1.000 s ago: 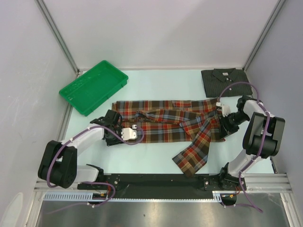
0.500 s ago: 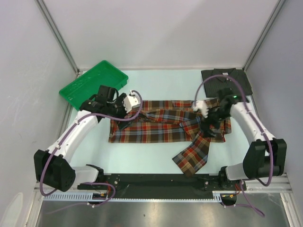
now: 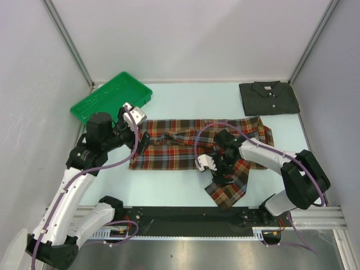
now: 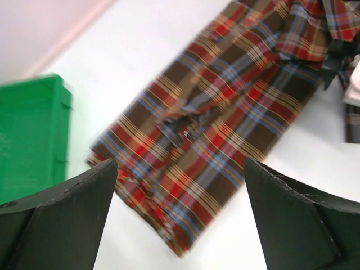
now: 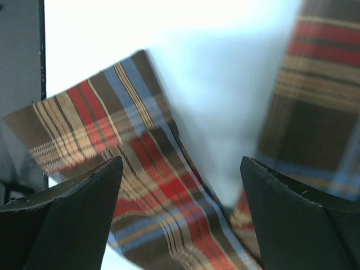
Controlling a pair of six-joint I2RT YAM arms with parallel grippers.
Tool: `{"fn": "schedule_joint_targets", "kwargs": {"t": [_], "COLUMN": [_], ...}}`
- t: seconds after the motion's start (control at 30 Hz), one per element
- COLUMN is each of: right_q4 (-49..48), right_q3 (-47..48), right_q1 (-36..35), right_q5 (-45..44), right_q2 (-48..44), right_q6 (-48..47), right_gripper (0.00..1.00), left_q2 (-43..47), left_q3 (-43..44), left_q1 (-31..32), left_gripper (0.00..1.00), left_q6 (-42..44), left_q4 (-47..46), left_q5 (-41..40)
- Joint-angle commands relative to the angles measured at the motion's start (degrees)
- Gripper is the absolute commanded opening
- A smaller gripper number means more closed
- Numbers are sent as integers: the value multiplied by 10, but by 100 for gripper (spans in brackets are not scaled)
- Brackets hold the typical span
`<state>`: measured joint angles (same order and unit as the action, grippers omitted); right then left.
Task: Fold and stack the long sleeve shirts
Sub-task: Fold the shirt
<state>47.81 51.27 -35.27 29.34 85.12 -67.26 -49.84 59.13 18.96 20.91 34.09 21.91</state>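
Note:
The plaid long sleeve shirt (image 3: 185,145) lies across the middle of the table as a long band, and one sleeve (image 3: 228,188) trails toward the near edge. The charcoal long sleeve shirt (image 3: 269,97) lies folded at the back right. My left gripper (image 3: 142,142) hovers open above the plaid shirt's left end (image 4: 225,112), holding nothing. My right gripper (image 3: 218,173) hangs open just over the trailing sleeve (image 5: 146,197), its fingers (image 5: 84,214) apart and empty. The left gripper's opening (image 4: 180,169) frames the shirt's corner.
A green plastic tray (image 3: 111,102) stands tilted at the back left, also at the left edge of the left wrist view as the tray (image 4: 31,129). Grey walls close in both sides, and the black base rail (image 3: 185,216) runs along the near edge.
Both grippers went from partly closed to open and let go of the plaid shirt. The left one drew back over its left end. The right one swung from its right end to the trailing sleeve.

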Motion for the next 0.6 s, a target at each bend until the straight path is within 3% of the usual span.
{"fn": "schedule_joint_targets", "kwargs": {"t": [0.0, 0.13, 0.23, 0.43, 0.5, 0.53, 0.57], "right_q4": [-68, -97, -114, -158, -155, -148, -140], "right_q3": [-25, -54, -86, -138, -130, -111, -98], "right_q1": [-36, -59, -87, -118, -115, -109, -97], "right_q5": [-23, -31, -48, -67, -67, -65, -48], "right_q2": [24, 28, 20, -15, -18, -20, -22], "right_q6": [21, 21, 9, 6, 6, 5, 3], "right_gripper": [89, 83, 77, 39, 9, 0, 0], "left_q2": [-9, 8, 24, 27, 19, 14, 12], "left_q3": [-14, -21, -40, -51, -50, -47, -45], "left_q1": [-2, -8, -8, -13, -13, -14, -16], "left_gripper": [99, 99, 99, 99, 99, 99, 99], "left_q6": [-46, -24, -32, -40, -35, -32, -25], "left_q4": [71, 130, 108, 71, 66, 59, 57], "left_q5": [14, 47, 10, -11, -6, -7, -6]}}
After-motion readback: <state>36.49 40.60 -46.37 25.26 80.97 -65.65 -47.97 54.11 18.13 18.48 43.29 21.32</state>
